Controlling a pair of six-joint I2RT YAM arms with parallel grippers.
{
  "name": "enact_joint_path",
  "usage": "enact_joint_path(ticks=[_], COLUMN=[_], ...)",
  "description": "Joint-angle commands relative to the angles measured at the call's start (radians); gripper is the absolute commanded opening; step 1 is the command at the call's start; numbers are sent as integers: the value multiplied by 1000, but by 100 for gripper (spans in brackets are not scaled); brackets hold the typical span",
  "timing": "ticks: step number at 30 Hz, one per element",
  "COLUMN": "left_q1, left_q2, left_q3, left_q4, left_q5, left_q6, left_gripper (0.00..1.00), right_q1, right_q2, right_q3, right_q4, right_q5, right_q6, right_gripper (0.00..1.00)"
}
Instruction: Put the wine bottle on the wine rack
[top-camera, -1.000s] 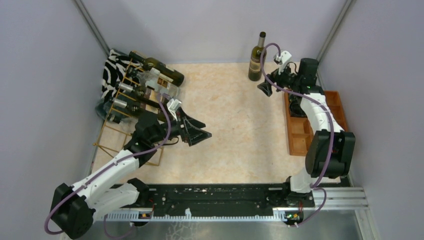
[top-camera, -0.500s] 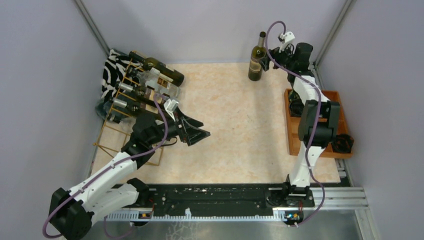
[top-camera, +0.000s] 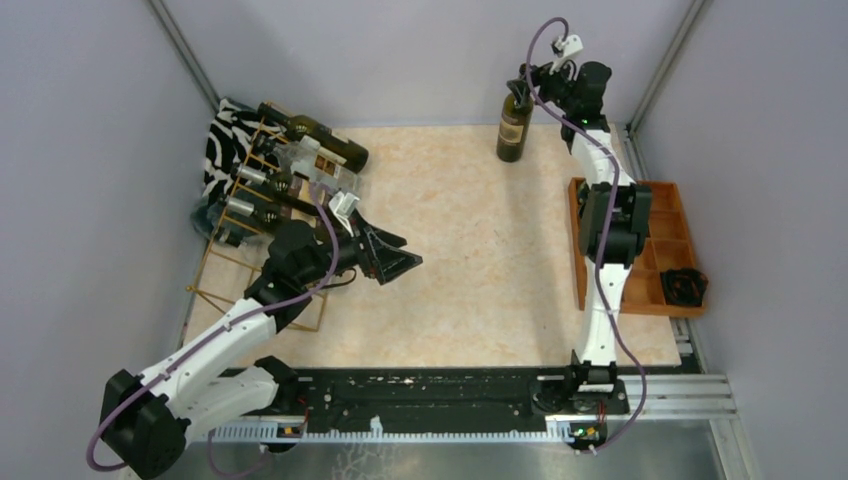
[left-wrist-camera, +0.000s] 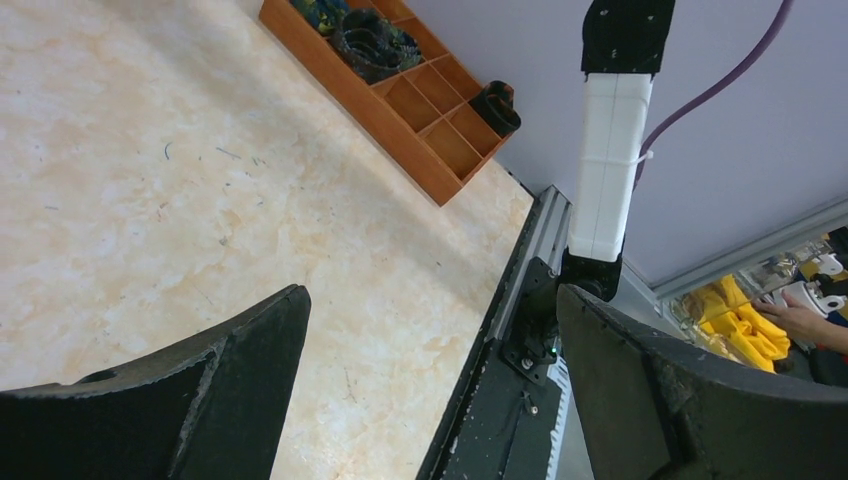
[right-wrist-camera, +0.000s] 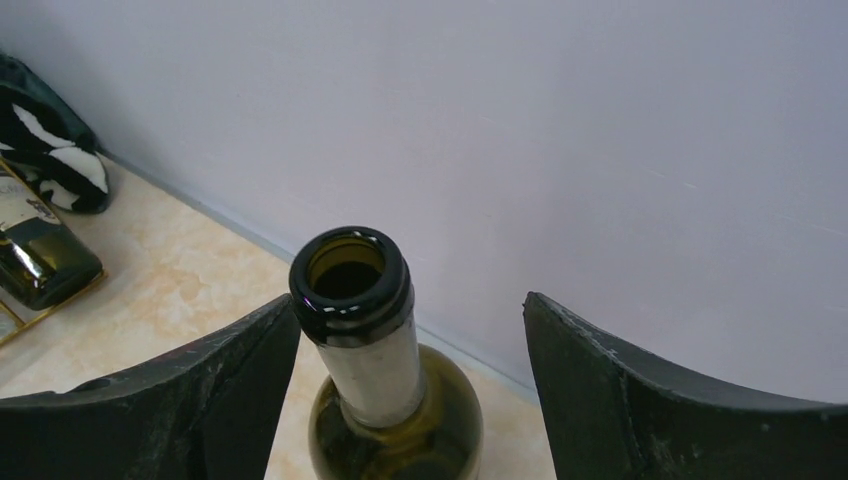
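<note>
Table middle (top-camera: 490, 250): bare surface running from the left gripper (top-camera: 397, 262) across to the wooden tray (top-camera: 580, 270); a wide lane.
Left edge: the wine rack (top-camera: 243, 208) slants along the wall. Its far cells are filled by lying bottles (top-camera: 322, 142) and its near cells are bare wire. A striped cloth (top-camera: 222, 140) is bunched behind it.
Rack approach: the left gripper, jaws spread wide, hangs just beside the rack's inner side, its arm crossing the near corner.
Back wall (top-camera: 420, 60): close behind the upright wine bottle (top-camera: 513, 128); room to its left and front.
Bottle neck: between the right gripper's (right-wrist-camera: 408, 305) spread fingers (right-wrist-camera: 200, 400), tight to one, a gap to the other.
Right edge: the tray lies along the wall, with the right arm rising over it.
</note>
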Motion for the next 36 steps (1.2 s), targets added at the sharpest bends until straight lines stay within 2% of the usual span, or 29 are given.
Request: enact_joint_path(ticks=[1, 4, 7, 8, 11, 14, 19, 27, 29, 33, 36], left_q1=[-7, -6, -6, -6, -4, -5, -6, -5, -6, -5, -6], left_q2=[-3, -9, -24, -32, -70, -113, -173, -246, -262, -280, -283], left_q3=[54, 64, 60, 53, 21, -16, -66, -67, -65, -65, -61], left_q4=[31, 17, 1, 3, 32, 71, 112, 91, 77, 69, 68], left_q5=[-11, -18, -30, -35, -69, -110, -146, -123, -123, -124, -113], left_q6=[42, 61, 68, 70, 70, 37, -9, -1, 6, 10, 11], left_gripper=[99, 99, 99, 99, 99, 99, 99, 99, 99, 99, 99], right_q1=[16, 43, 48, 48, 48, 51, 89, 254, 302, 404, 449], right_q2=[25, 34, 24, 16, -26, -91, -246, -495, -536, -609, -658], right_q3=[82, 97, 98, 93, 61, 0, -144, -431, -483, -514, -579], right_q4=[44, 34, 20, 17, 9, 39, 100, 93, 39, -265, -330], right_q5=[3, -3, -26, -36, -66, -123, -260, -391, -405, -359, -345], right_q6=[-25, -47, -48, -78, -95, -65, 39, 34, -13, -321, -387], right_gripper=[77, 62, 31, 25, 12, 4, 0, 1, 1, 3, 3])
